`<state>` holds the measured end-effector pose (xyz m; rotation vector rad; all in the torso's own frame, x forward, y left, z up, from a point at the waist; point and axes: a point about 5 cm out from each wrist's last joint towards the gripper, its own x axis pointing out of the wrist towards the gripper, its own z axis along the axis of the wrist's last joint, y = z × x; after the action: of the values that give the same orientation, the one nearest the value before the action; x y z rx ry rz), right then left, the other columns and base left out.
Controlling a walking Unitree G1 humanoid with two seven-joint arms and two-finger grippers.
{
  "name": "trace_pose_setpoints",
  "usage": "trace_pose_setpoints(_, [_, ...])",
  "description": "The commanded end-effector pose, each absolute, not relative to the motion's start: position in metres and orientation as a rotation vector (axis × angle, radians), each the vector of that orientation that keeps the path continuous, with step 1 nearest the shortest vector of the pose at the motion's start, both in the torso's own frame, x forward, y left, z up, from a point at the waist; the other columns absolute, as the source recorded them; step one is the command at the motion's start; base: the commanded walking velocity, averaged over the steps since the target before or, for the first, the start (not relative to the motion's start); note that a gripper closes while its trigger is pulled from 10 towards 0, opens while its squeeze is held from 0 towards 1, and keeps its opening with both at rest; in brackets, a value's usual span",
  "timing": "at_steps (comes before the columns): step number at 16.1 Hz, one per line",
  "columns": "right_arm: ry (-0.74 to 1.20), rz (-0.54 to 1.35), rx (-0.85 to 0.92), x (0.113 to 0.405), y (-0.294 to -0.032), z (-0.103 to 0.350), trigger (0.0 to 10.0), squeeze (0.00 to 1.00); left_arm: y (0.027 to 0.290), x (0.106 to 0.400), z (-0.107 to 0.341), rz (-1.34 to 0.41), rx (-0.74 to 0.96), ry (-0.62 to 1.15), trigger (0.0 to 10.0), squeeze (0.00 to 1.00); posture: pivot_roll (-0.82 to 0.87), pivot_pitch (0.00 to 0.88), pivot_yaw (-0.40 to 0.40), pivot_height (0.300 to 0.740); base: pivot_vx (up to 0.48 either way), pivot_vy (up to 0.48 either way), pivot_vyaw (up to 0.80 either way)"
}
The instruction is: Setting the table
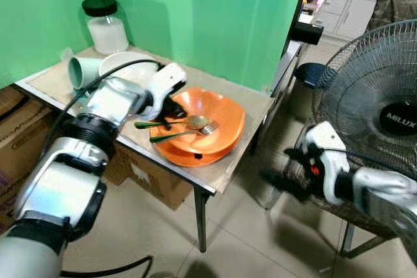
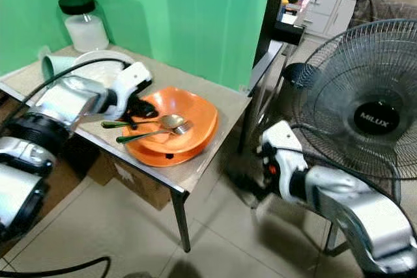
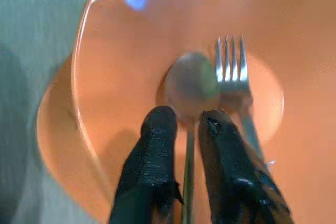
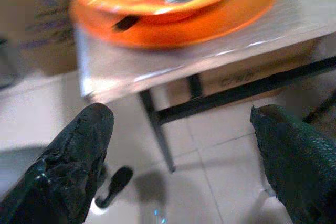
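Reaching over the table [image 1: 244, 161], our left gripper [image 3: 185, 129] straddles the spoon [image 3: 191, 85] handle inside the orange bowl [image 1: 225, 128]; right gripper [image 4: 181, 145] hangs open.

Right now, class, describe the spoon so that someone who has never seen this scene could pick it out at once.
Find the small table against the green wall; near its front corner sits an orange bowl. Two green-handled utensils lie side by side in it. The spoon is the one with the round bowl, its handle between the left gripper fingers, unlike the pronged fork beside it.

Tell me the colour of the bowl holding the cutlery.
Orange bowl, clearest in the left eye view.
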<state>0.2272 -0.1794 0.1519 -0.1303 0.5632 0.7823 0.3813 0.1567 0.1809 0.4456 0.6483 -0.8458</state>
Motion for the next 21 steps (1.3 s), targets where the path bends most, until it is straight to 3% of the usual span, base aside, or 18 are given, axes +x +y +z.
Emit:
trace_pose_setpoints(1, [0.547,0.840,-0.138,0.223,-0.175,0.156,10.0,0.68,0.153,0.380,0.184,-0.878,0.480,0.640,10.0,1.00,0.06,0.000,0.000,0.740,0.000,0.000,0.00])
trace_pose_setpoints(2, [0.550,0.861,-0.130,0.220,-0.175,0.157,10.0,1.00,0.153,0.379,0.183,-0.899,0.487,0.645,10.0,1.00,0.06,0.000,0.000,0.740,0.000,0.000,0.00])
trace_pose_setpoints(7, [0.559,0.912,-0.142,0.214,-0.173,0.156,10.0,1.00,0.151,0.378,0.181,-0.915,0.546,0.654,10.0,1.00,0.06,0.000,0.001,0.740,0.000,0.000,0.00])
trace_pose_setpoints(8, [0.561,0.907,-0.159,0.214,-0.174,0.155,10.0,0.86,0.153,0.379,0.181,-0.900,0.585,0.656,10.0,1.00,0.06,0.000,0.001,0.740,0.000,0.000,0.00])
trace_pose_setpoints(9, [0.565,0.908,-0.165,0.214,-0.174,0.154,10.0,0.00,0.156,0.379,0.179,-0.887,0.634,0.662,10.0,1.00,0.06,0.000,0.001,0.740,0.000,0.000,0.00])
trace_pose_setpoints(10, [0.567,0.913,-0.165,0.213,-0.174,0.154,10.0,0.00,0.158,0.379,0.178,-0.886,0.657,0.669,10.0,0.82,0.06,0.000,0.001,0.740,0.000,0.000,0.00])
trace_pose_setpoints(11, [0.569,0.922,-0.166,0.212,-0.174,0.154,10.0,0.00,0.159,0.378,0.177,-0.898,0.665,0.679,10.0,0.20,0.06,0.000,0.001,0.740,0.000,0.000,0.00])
trace_pose_setpoints(12, [0.574,0.936,-0.167,0.211,-0.173,0.154,10.0,0.00,0.159,0.376,0.176,-0.928,0.659,0.693,10.0,0.00,0.06,0.000,0.000,0.740,0.000,0.000,0.00])
trace_pose_setpoints(15, [0.584,0.950,-0.173,0.209,-0.173,0.153,10.0,0.00,0.158,0.374,0.173,-0.960,0.671,0.710,10.0,0.00,0.06,0.000,-0.002,0.740,0.000,0.000,0.00])
trace_pose_setpoints(17, [0.591,0.958,-0.177,0.209,-0.173,0.152,10.0,0.00,0.159,0.376,0.171,-0.947,0.683,0.722,6.6,0.00,0.05,0.000,-0.002,0.740,0.000,0.000,0.00])
trace_pose_setpoints(19, [0.593,0.963,-0.176,0.208,-0.172,0.152,10.0,0.00,0.159,0.377,0.171,-0.940,0.684,0.723,0.0,0.00,0.05,0.000,0.000,0.740,0.000,0.000,0.00])
trace_pose_setpoints(21, [0.597,0.981,-0.173,0.206,-0.172,0.151,10.0,0.00,0.160,0.379,0.172,-0.929,0.684,0.723,0.0,0.00,0.05,0.000,0.001,0.740,0.000,0.000,0.00])
